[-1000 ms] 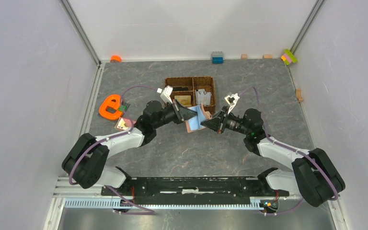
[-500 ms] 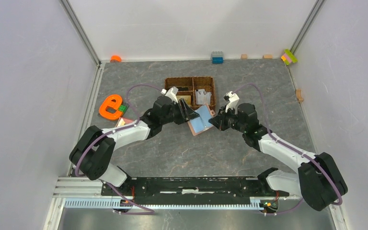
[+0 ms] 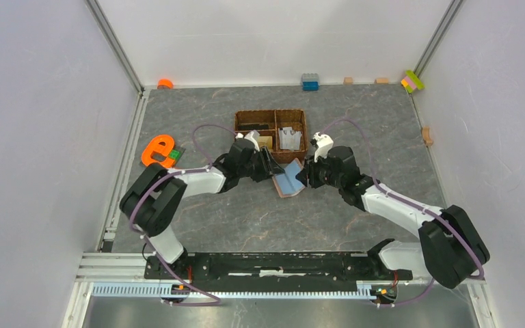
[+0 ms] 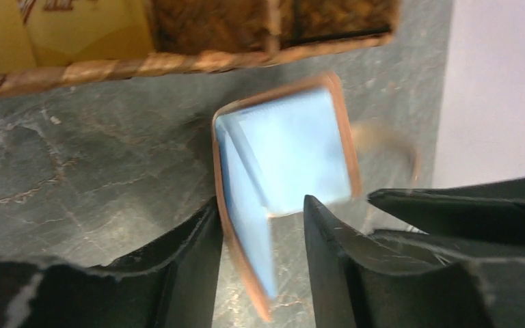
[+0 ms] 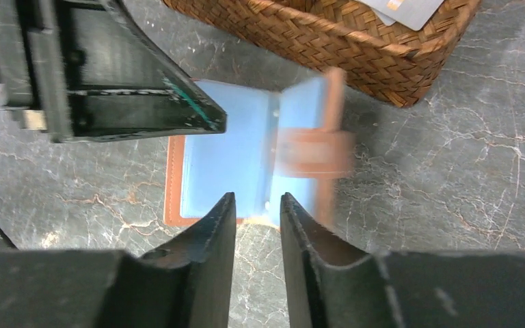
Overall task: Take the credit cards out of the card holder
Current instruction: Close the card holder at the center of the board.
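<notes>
Beside the brown woven wicker basket [image 5: 328,41], the salmon leather-like card holder [image 3: 289,179] showed smooth matt pale-blue lining; my left gripper [image 4: 261,203] looked matt black plastic.

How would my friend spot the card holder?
Find the brown woven basket on the grey table. Just on its near side sits the card holder, open. Only it is pale blue inside with a salmon edge.
</notes>
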You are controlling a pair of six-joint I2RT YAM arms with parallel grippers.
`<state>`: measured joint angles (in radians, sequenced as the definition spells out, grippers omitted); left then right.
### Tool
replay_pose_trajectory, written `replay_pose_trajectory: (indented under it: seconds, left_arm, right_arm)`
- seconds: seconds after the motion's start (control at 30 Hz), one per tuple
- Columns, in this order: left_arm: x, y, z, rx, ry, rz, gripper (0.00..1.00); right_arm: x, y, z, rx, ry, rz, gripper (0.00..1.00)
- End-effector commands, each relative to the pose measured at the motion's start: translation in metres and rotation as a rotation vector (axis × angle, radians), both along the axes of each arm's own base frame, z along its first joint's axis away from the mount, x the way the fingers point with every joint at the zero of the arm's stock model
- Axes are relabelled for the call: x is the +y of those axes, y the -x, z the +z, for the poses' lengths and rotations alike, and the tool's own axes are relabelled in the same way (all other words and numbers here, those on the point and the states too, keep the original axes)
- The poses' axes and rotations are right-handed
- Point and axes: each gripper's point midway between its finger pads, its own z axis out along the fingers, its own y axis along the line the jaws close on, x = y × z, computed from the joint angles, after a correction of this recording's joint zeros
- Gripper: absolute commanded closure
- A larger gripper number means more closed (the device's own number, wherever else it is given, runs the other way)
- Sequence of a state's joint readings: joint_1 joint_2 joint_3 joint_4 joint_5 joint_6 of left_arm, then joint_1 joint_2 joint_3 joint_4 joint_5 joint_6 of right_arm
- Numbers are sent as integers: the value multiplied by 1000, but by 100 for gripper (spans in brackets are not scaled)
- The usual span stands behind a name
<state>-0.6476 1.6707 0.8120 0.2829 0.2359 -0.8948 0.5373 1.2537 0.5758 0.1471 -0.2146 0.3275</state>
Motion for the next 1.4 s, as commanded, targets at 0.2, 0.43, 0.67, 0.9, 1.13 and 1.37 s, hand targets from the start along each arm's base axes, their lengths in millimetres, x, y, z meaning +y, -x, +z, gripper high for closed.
replay_pose_trajectory:
  seconds: [0.2, 0.43, 0.67, 0.9, 1.13, 1.37]
  left_arm:
    - [-11, -17, -4, -19, -30, -28, 66]
    - [-10, -18, -4, -20, -49, -32, 76]
    - [-16, -13, 11, -28, -10, -67, 59]
    - [-44, 8, 49, -110, 177, -197, 53]
    - [-59, 14, 43, -114, 206, -246, 54]
    - [-70, 6, 0, -52, 134, -254, 64]
  right_arm:
    - [33, 3, 16, -34, -33, 128, 56]
    - [20, -5, 24, -70, 3, 56, 39]
    - [11, -9, 35, -105, 20, 7, 31]
    - [-1, -11, 50, -178, 1, -51, 31]
    - [2, -11, 46, -141, 15, -44, 32]
    - [-8, -13, 56, -185, 3, -95, 33]
